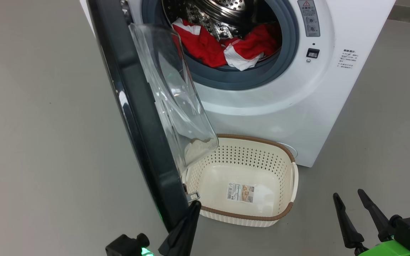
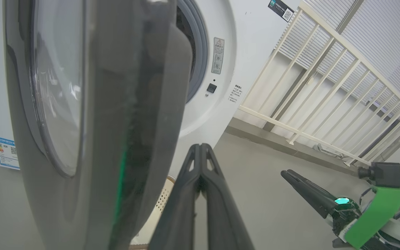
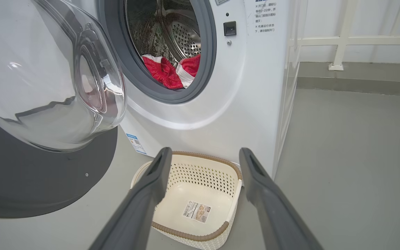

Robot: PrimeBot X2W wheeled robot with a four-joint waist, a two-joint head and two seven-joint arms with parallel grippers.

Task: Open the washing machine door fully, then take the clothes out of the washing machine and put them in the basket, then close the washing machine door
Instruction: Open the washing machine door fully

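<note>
Slim matte left gripper (image 1: 195, 205) beside glossy, glass-bowled door (image 1: 133, 106).

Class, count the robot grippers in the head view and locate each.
2. The left gripper, shut, at the lower edge of the washing machine door; the right gripper, open, right of the basket.
</note>
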